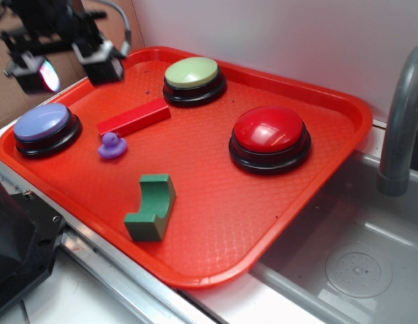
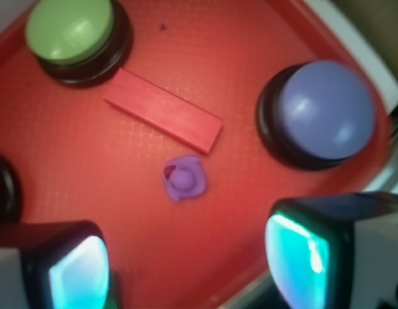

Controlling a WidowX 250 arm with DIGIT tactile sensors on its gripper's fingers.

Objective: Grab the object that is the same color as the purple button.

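The object, a tiny purple duck (image 1: 112, 146) (image 2: 184, 177), sits on the red tray (image 1: 215, 223) just in front of a red rectangular block (image 1: 134, 117) (image 2: 162, 110). The purple button (image 1: 45, 127) (image 2: 324, 113) stands at the tray's left corner. My gripper (image 1: 70, 64) (image 2: 186, 264) hangs high above the tray's back-left edge, open, with nothing between its fingers. In the wrist view the duck lies ahead of the gap between the two fingertips, apart from both.
A green-topped button (image 1: 193, 79) (image 2: 73, 35) stands at the back and a red-topped button (image 1: 270, 137) at the right. A green arch block (image 1: 151, 206) lies near the tray's front. A grey faucet (image 1: 401, 128) and sink basin (image 1: 357, 270) are to the right.
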